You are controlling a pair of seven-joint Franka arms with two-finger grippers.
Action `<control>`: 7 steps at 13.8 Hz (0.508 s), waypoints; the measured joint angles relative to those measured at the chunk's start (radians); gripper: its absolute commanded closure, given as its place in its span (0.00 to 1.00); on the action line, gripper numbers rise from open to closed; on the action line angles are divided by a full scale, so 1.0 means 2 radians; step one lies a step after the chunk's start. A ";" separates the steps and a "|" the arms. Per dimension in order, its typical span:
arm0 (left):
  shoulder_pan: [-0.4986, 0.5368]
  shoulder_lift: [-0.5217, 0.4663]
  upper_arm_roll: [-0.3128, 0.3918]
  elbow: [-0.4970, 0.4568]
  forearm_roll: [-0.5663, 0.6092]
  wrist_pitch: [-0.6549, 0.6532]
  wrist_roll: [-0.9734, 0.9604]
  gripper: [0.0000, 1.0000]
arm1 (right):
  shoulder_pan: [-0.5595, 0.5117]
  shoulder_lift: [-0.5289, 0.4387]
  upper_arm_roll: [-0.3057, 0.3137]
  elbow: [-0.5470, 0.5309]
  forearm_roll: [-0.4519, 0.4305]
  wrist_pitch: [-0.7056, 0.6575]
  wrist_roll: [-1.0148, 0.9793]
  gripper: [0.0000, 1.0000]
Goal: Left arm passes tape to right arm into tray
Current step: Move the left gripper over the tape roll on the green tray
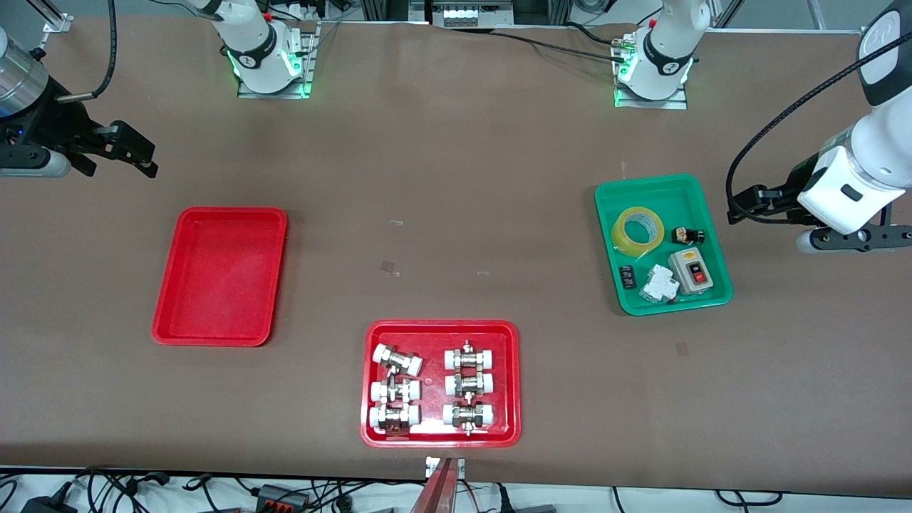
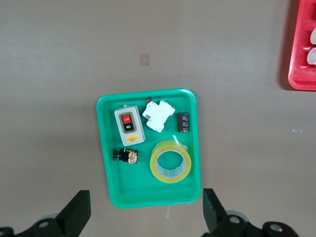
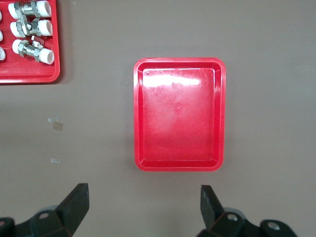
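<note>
**Tape not yet picked up; both arms waited at the table ends**

The task stood at its very first step. The tape [image 1: 637, 230] lay flat in the green tray [image 1: 705, 214], near the left arm's end of the table, in the tray's corner closest to the robots' edge and the table middle. Nothing held it.

The left gripper [image 2: 145, 215] hung high over the bare table beside the green tray, its jaws spread wide and empty. The right gripper [image 3: 143, 212] hung over the right arm's end of the table, near the red tray [image 1: 274, 235], also spread and empty; this arm waited.

I judged that the next move called for the left gripper to come over the roll, go down, and close on its ring wall without touching the neighbours.

Counted: one tape, one empty red tray, one green tray, one second red tray [image 1: 370, 385] at the camera's edge with six metal fittings [image 1: 396, 360]. In the green tray with the tape lay four other small parts: a grey switch box [image 1: 692, 271], a white breaker [image 1: 658, 283], a small black block [image 1: 628, 276], and a small black-and-orange piece [image 1: 687, 235].
</note>
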 measured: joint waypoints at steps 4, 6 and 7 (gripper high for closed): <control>0.001 0.000 0.000 0.001 0.000 0.004 0.000 0.00 | 0.000 0.002 0.000 0.001 0.000 0.000 0.000 0.00; 0.005 0.001 0.002 0.001 0.000 0.011 0.000 0.00 | 0.000 0.003 0.000 0.001 0.000 0.000 0.000 0.00; 0.009 0.005 0.002 0.001 0.000 0.013 0.001 0.00 | 0.000 0.003 0.000 0.001 0.000 0.000 0.000 0.00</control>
